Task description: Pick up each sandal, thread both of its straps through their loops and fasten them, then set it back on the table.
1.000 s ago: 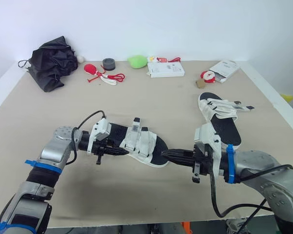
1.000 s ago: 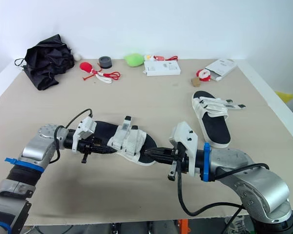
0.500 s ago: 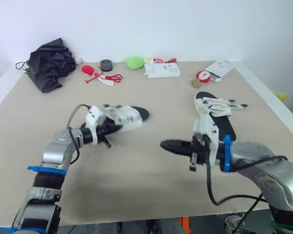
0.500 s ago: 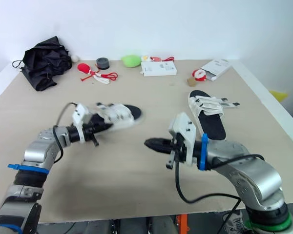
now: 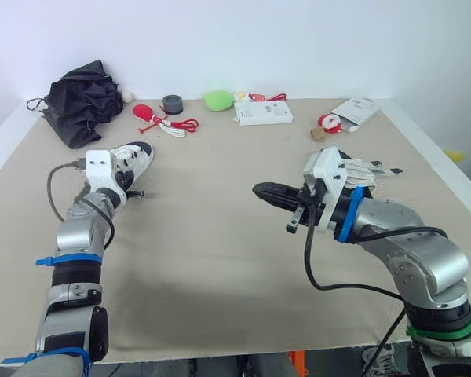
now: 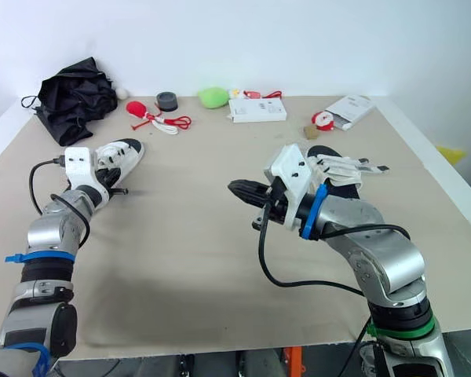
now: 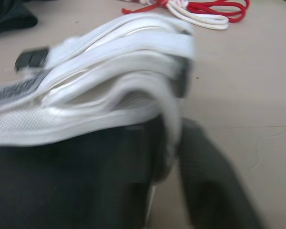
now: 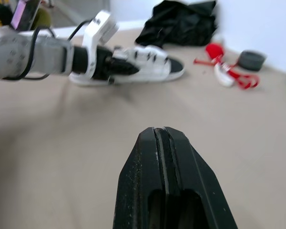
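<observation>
The left claw (image 8: 115, 68) grips one sandal (image 5: 135, 155) by its side edge near the white straps, with the black sole lying beside the fingers. The right claw (image 8: 160, 132) is pinched closed on nothing. The second sandal (image 5: 367, 169) lies just beside its wrist.

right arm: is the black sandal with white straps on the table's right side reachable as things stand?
Probably yes, after backing up. The black sandal with white straps lies close by the right arm's wrist, behind the right claw, which is shut, empty and points away from it. Nothing lies on it.
</observation>
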